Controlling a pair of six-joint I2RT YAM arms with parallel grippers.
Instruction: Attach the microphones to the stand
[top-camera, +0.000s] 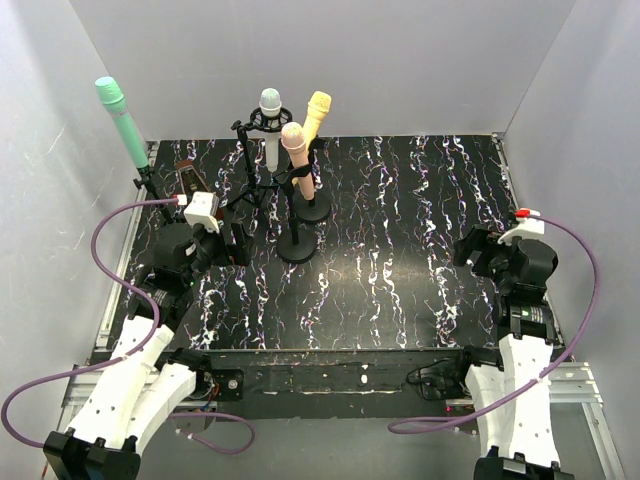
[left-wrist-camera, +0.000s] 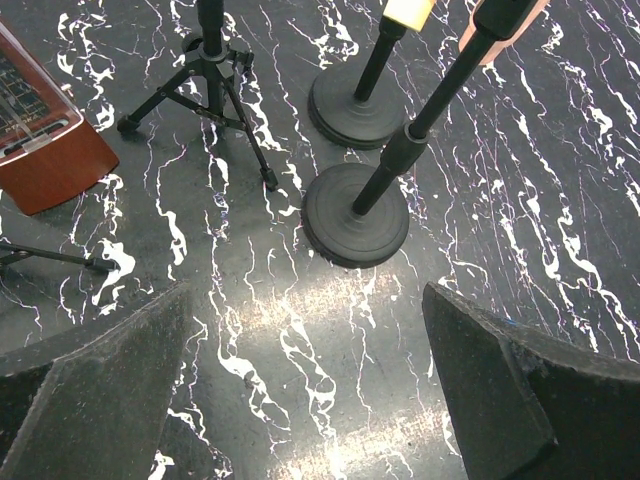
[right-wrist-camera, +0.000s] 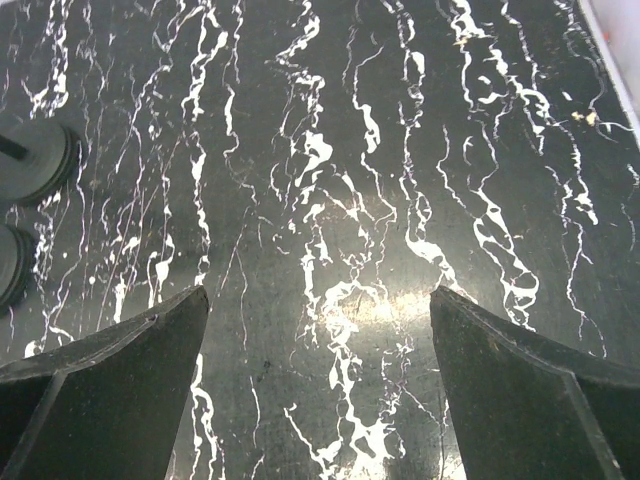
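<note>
All the microphones I can see sit upright in stands at the back left of the table. The mint green microphone is far left, on a thin stand. The white microphone is on a tripod stand. The peach-pink microphone stands on a round-base stand, and the yellow microphone on another behind it. My left gripper is open and empty, high over the table just short of the nearer round base. My right gripper is open over bare table at the right.
A reddish-brown box lies at the back left beside the tripod legs. A thin stand leg runs along the table near the left finger. Two round bases show at the left edge of the right wrist view. Grey walls enclose the table.
</note>
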